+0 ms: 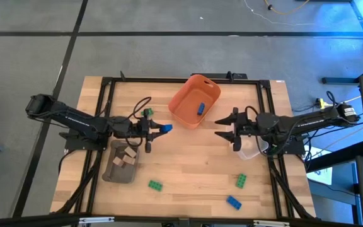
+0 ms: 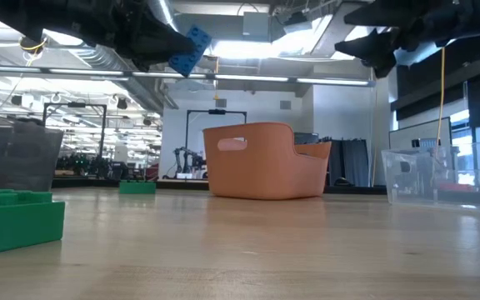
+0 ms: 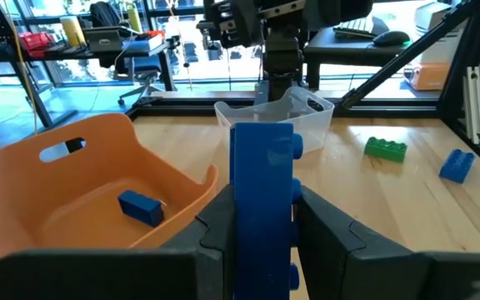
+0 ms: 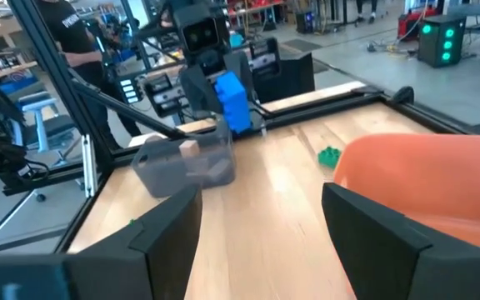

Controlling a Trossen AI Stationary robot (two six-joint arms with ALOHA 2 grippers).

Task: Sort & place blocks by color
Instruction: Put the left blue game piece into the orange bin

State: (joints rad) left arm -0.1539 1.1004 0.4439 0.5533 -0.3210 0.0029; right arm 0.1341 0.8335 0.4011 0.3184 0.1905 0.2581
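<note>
The left gripper (image 1: 159, 128) is up in the air, just beside the round-cornered orange plastic bin (image 1: 183, 103). Its two dark fingers are squeezed tight on a small blue studded toy brick (image 1: 165, 128). One more blue brick (image 1: 201, 108) lies inside the orange bin.

The right gripper (image 1: 224, 126) is on the other side of the bin, also up off the wooden table (image 1: 188, 157). Its fingers are spread wide and hold nothing. A clear plastic box (image 1: 249, 151) sits under this arm.

A grey-brown tray (image 1: 121, 165) has pale tan bricks (image 1: 128, 157) in it. On the bare table lie a green brick (image 1: 155, 185) near the tray, another green brick (image 1: 240, 181), and a blue brick (image 1: 234, 202) close to it. One small green brick (image 1: 147, 112) sits near the left arm.
</note>
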